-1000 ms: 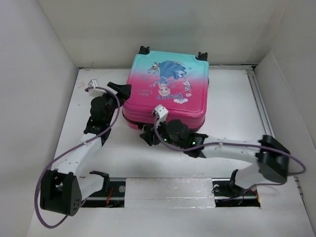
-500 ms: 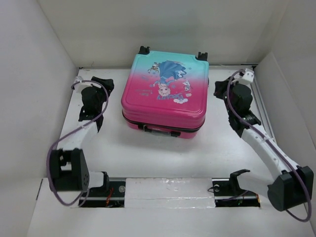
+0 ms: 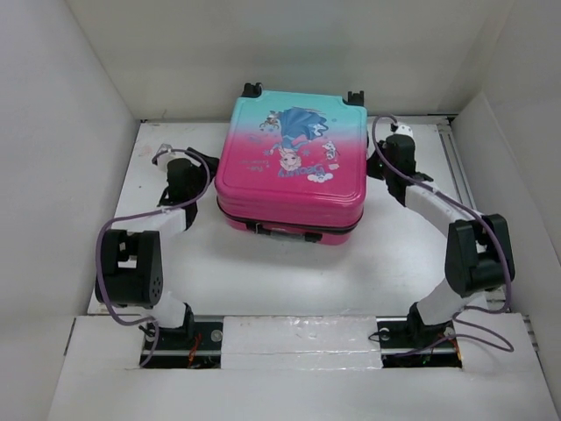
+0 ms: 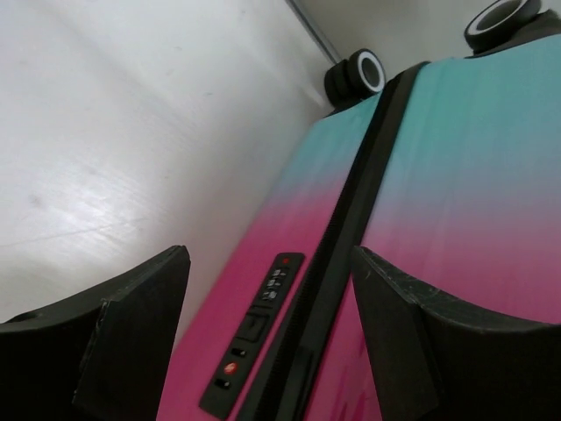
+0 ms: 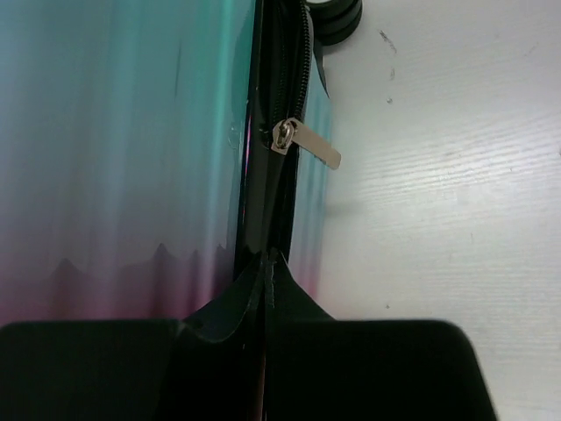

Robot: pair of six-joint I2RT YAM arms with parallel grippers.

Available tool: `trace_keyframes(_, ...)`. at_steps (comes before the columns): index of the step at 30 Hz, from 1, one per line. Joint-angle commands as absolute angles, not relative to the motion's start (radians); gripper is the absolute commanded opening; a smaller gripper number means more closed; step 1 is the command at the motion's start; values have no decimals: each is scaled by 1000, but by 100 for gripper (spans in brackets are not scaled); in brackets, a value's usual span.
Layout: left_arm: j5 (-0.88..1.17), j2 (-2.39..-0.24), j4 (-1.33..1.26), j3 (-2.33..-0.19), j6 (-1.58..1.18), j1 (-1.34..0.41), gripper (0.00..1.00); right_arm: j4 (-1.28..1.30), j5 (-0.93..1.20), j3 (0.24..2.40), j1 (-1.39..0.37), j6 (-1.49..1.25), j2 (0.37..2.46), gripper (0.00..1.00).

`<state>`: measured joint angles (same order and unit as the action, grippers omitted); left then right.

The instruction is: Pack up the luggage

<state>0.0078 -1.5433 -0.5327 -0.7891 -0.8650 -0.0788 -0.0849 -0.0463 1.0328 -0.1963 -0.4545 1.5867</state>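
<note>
Within the last second the right arm has left the near edge of the luggage (image 3: 294, 171), a small hard-shell child's suitcase whose shell fades from pink to turquoise under a cartoon princess print. Both arms have swung out wide and then come in against its two flanks. The case itself lies flat and closed, much where it lay before, at the middle-back of the white table (image 3: 263, 272) with its black wheels (image 4: 355, 74) towards the far wall. The left gripper (image 3: 210, 165) has narrowed a little but stands open and holds nothing. In its wrist view the fingers (image 4: 114, 342) reach either side of the black lock panel (image 4: 254, 342) on the case's left flank. The right gripper (image 3: 375, 165) has gone from partly open to fully shut, its tips pressed together against the black zipper trim (image 5: 272, 88). The small metal zip pull (image 5: 305, 145) hangs free just ahead of them, so that pinch looks to have caught nothing. With the lid down, packing seems to have reached the zipping stage, and the right hand probably needs to reopen and reach forward for the pull
</note>
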Motion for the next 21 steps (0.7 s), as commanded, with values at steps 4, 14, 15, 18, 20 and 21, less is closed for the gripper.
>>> trace_keyframes(4, -24, -1405, -566, -644, -790, -235, 70, -158, 195, 1267, -363, -401, 1728, 0)
trace_keyframes(14, -139, -1089, -560, -362, -850, -493, 64, 70, 288, 1692, -463, -296, 1950, 0)
trace_keyframes(15, -175, -1063, -539, -362, -860, -535, 64, 109, 288, 1725, -463, -282, 1972, 0)
trace_keyframes(18, -415, -973, -453, -363, -893, -713, 64, 146, 272, 1816, -442, -272, 1982, 1)
trace_keyframes(20, -510, -925, -357, -415, -881, -802, 65, 158, 272, 1851, -399, -272, 1947, 11)
trace_keyframes(21, -556, -907, -332, -435, -871, -822, 67, 158, 272, 1852, -382, -272, 1931, 14)
